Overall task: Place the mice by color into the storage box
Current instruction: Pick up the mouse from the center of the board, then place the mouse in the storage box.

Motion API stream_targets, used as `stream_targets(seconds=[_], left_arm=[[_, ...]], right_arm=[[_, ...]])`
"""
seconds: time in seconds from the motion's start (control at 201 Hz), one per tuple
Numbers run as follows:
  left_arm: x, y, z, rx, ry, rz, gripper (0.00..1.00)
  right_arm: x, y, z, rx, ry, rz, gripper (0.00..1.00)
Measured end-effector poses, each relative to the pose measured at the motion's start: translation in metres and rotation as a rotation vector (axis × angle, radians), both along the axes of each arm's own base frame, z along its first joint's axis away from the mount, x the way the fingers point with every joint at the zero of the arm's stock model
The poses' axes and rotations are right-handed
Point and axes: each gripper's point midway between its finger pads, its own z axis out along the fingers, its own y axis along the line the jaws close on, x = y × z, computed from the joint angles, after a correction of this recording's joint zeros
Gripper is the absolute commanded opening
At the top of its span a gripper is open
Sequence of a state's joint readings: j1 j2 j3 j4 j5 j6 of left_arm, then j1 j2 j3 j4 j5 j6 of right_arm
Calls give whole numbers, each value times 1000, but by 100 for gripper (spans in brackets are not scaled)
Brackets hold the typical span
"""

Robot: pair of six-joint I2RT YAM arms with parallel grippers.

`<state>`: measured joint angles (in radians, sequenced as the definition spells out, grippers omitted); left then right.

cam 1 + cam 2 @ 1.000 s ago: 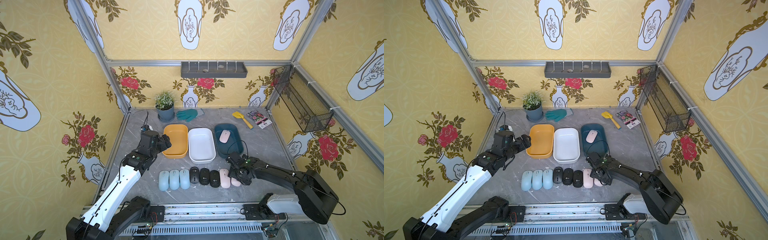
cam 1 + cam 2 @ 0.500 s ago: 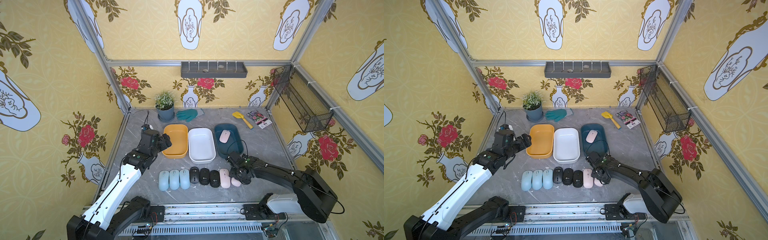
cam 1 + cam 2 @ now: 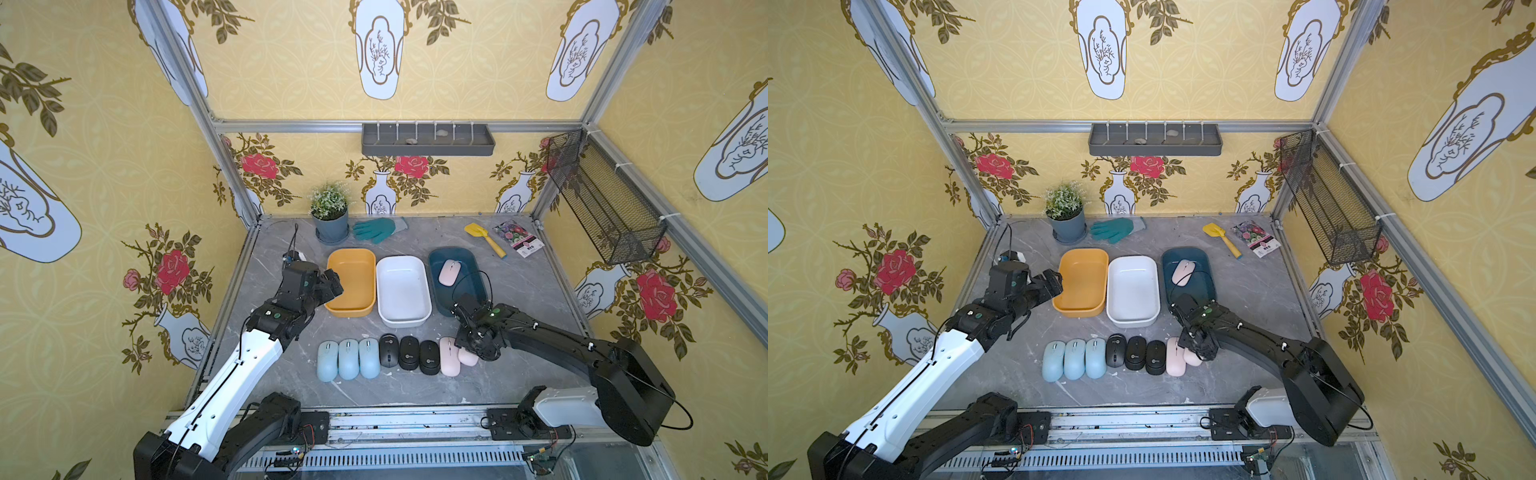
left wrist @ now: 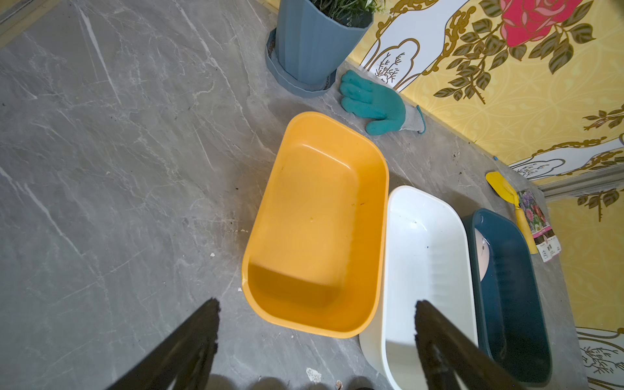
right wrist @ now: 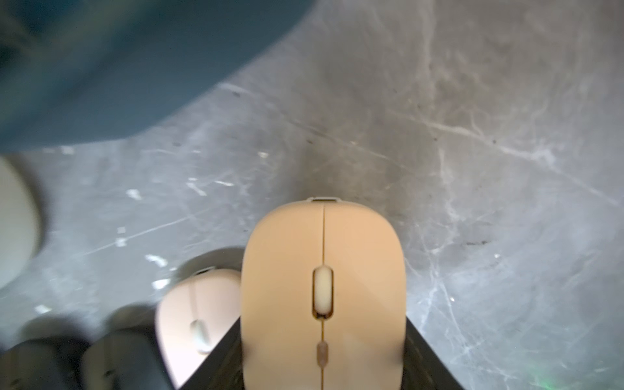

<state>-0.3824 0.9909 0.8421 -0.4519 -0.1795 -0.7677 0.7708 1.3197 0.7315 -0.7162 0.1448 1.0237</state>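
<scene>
- right gripper: closed on a pink mouse, one finger on each long side, wheel end pointing away from the wrist.
- that mouse is at the right end of the mouse row. Can't tell if it's off the table or resting on it.
- second pink mouse: flat on the table, just beside the held one on its left. Out of focus in the right wrist view.
- third pink mouse: inside the dark teal box, toward the far end.
- three black mice, then three blue mice, continue the row leftward. They lie side by side, flat, in front of the boxes.
- orange box, white box and dark teal box stand in a line left to right, close together. Can't tell if the sides touch.
- left gripper: jaws wide, nothing between them. It hovers at the orange box's left rim, near end, well apart from the mice.
- back of the table: plant pot, green glove, yellow trowel, seed packet.
</scene>
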Motion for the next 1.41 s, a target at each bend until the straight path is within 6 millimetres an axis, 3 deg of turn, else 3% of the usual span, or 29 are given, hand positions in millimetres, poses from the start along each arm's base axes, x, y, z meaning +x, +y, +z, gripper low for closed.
stream_targets(seconds=[0.279,0.443,0.662,0.901,1.045,1.21,1.409], left_arm=[[0,0,-1,-1,2,2,92],[0,0,1,-3,-4,2,92],[-2,1,7,-11,-24,1,92],[-1,1,8,-11,-29,0,92],[2,-1,12,-13,-35,-1,92],[3,-1,12,-14,-38,-2,92],[3,-1,12,-9,-39,-5,93]], right_arm=[[28,10,43,32,-58,17,57],[60,12,73,54,-119,26,57],[114,3,90,49,-175,36,57],[168,5,79,74,-195,66,57],[192,16,67,88,-198,98,57],[204,20,50,95,-181,118,57],[207,18,33,90,-152,125,57]])
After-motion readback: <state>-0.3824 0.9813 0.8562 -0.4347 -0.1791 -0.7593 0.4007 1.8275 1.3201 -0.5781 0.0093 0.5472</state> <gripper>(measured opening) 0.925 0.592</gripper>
